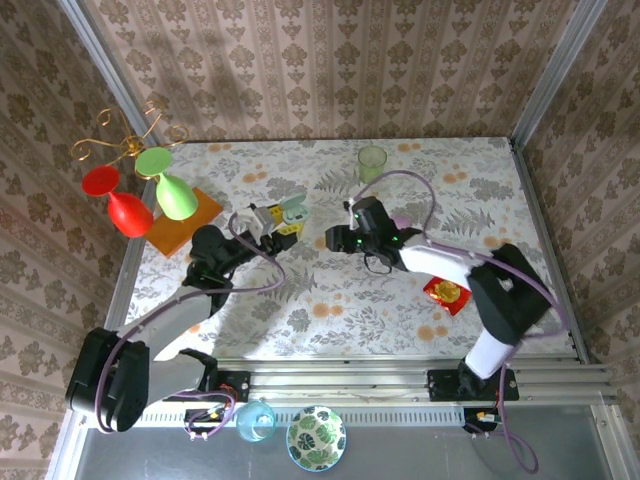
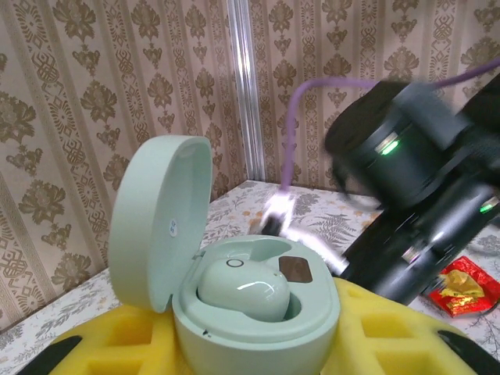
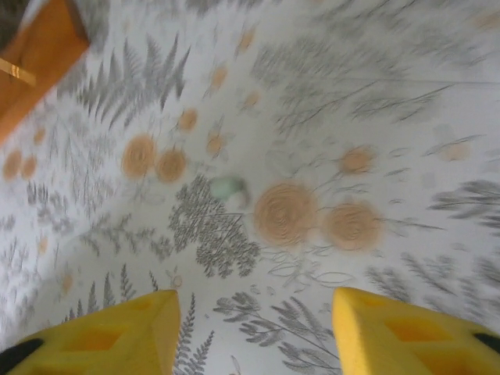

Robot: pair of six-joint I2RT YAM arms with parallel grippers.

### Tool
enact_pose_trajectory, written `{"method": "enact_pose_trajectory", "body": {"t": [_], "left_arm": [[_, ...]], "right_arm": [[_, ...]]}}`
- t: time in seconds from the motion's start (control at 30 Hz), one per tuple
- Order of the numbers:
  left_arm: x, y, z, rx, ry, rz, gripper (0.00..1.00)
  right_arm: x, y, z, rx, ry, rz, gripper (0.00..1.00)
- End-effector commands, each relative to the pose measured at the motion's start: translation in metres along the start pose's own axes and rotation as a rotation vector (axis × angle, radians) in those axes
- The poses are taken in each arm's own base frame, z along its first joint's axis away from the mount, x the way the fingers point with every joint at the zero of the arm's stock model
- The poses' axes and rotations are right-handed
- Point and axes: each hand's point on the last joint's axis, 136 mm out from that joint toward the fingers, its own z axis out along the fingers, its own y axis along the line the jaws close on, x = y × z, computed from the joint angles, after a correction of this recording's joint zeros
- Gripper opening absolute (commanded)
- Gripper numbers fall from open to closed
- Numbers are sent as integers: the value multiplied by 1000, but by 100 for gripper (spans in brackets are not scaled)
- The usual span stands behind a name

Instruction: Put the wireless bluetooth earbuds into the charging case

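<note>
My left gripper (image 2: 262,348) is shut on a mint-green charging case (image 2: 258,328), its yellow fingers (image 2: 117,340) pressing both sides. The case's lid (image 2: 160,223) stands open to the left. One mint-green earbud (image 2: 246,291) sits in the near slot; the slot behind it, with a brown contact patch (image 2: 295,269), is empty. From above, the held case (image 1: 290,212) is left of centre and my right gripper (image 1: 336,240) hovers just to its right. That right gripper (image 3: 254,332) is open above the tablecloth, where a small mint-green earbud (image 3: 229,188) lies ahead of its fingers, blurred.
A green cup (image 1: 372,160) stands at the back. Red (image 1: 120,205) and green (image 1: 172,190) wine glasses lie over an orange board (image 1: 195,222) at the left. A red packet (image 1: 446,293) lies to the right. A blue cup (image 1: 257,420) and a patterned bowl (image 1: 316,437) sit below the table's front rail.
</note>
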Motion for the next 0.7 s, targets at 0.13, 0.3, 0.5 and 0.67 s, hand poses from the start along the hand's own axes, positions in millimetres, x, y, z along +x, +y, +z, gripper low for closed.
{"method": "enact_pose_trajectory", "body": {"t": [0.13,0.3,0.5,0.67], "left_arm": [[-4,-12,-4,29,10,20,17],[-4,-19,-3,44,16,17,17],[-3,-23,-4,48,29,26,17],[-4,-23,-4,48,29,29,17]], "right_arm": [[-1,39,63,-234,176,-114,61],[-4,38,100,-245,225,-124,63],[7,40,125,-284,307,-115,63],[17,36,121,-289,340,-131,57]]}}
